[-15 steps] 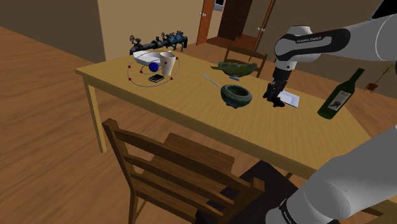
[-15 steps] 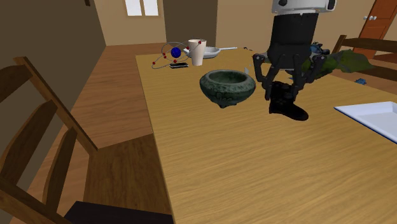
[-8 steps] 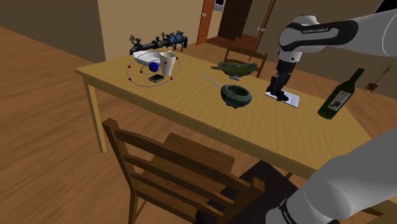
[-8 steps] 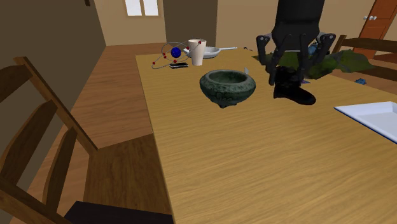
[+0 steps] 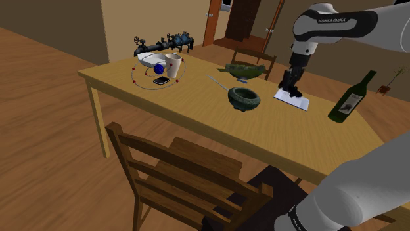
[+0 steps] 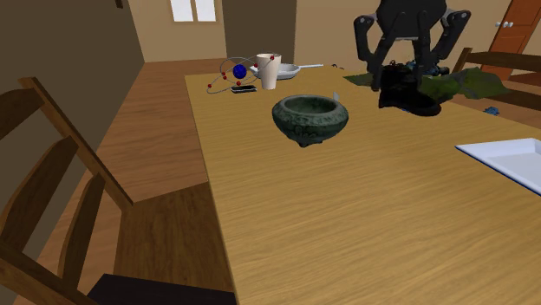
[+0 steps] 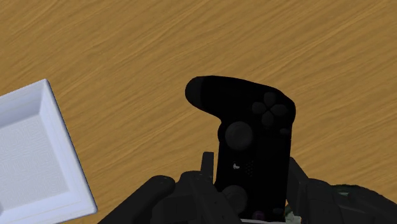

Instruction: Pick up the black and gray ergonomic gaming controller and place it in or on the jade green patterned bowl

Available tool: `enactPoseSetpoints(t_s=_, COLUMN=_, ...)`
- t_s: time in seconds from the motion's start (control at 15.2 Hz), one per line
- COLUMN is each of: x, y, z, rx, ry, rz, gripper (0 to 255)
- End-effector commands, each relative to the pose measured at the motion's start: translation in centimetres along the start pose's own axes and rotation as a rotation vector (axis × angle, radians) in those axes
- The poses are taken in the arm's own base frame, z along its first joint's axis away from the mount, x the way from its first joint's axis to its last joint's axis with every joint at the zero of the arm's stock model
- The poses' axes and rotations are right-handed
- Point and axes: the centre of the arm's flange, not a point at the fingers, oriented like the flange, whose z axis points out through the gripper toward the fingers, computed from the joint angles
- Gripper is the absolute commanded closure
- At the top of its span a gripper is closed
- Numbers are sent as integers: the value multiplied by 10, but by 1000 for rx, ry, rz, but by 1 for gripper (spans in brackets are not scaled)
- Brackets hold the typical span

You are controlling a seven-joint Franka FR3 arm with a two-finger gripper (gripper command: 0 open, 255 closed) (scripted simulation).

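The hand (image 6: 406, 80) is clamping the black controller (image 6: 413, 95), holding it clear above the tabletop (image 6: 347, 225). In the second exterior view the green bowl (image 6: 303, 127) is sitting at about eight o'clock from it. The carry is likely best done level, with the controller centred over the rim before release.

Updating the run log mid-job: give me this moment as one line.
phase: carry | end effector: shut on black game controller, clear of wooden table | target: dark green patterned bowl, controller not yet over it
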Motion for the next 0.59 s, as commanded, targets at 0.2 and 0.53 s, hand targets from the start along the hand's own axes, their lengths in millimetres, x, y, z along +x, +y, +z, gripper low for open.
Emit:
enactPoseSetpoints(t_s=0.2, x=27, y=-26, z=-11, rx=0, ry=0, rz=0, gripper=255)
enactPoseSetpoints(t_s=0.53, x=75, y=-71, z=-19, rx=0, ry=0, rz=0, gripper=255)
